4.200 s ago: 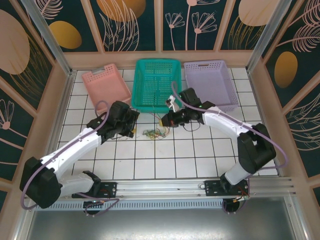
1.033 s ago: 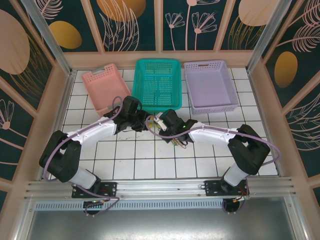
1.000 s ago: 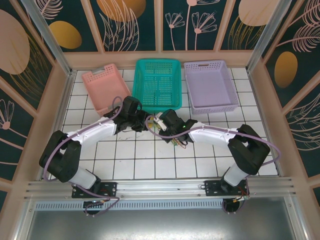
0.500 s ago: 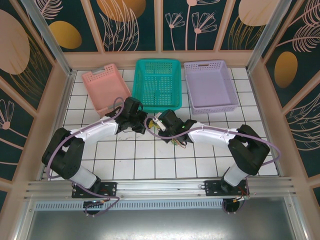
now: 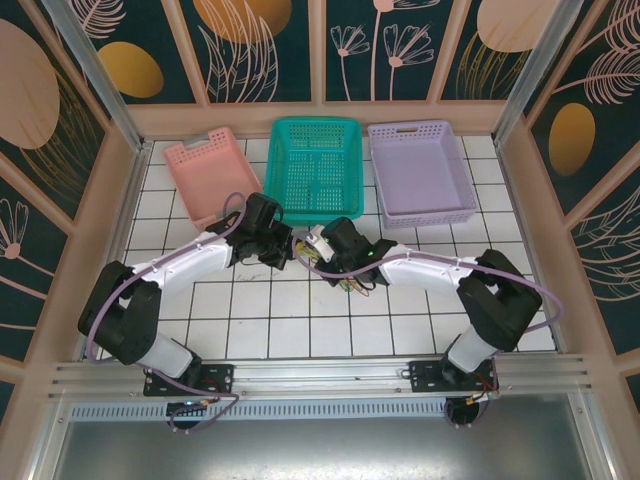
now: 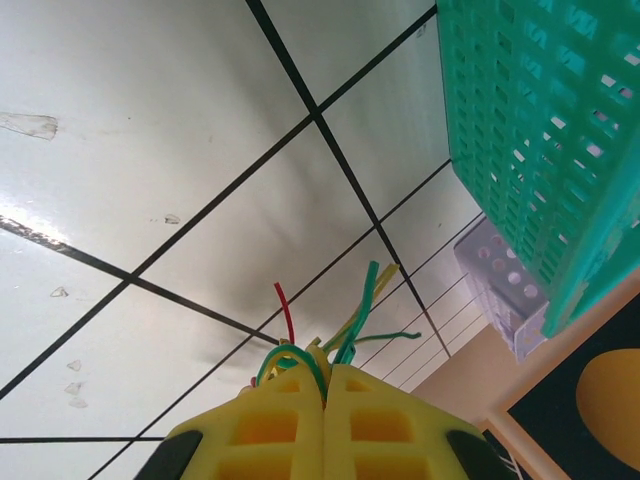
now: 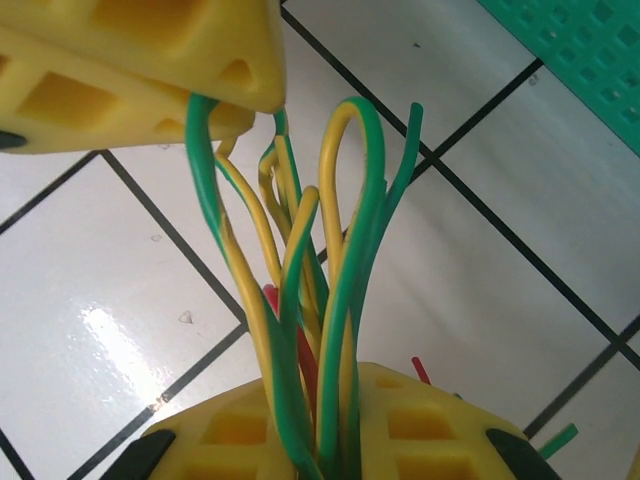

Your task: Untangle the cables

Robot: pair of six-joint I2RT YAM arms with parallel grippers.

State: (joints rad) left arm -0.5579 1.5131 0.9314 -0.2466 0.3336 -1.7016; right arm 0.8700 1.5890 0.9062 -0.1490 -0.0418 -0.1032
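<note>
Near the middle of the tiled surface [image 5: 250, 320], just in front of the teal basket [image 5: 315, 165], the cables [image 7: 340, 250] run as one bundle of green, yellow and red strands between both arms. The left pincer [image 6: 325, 378] is clamped on a loop end. The right pincer [image 7: 322, 440] is closed narrowly around the bundle's other end. The step in hand appears to be the two-sided grip. The next move probably calls for drawing the pincers apart slowly, so strands slide free rather than tighten.
</note>
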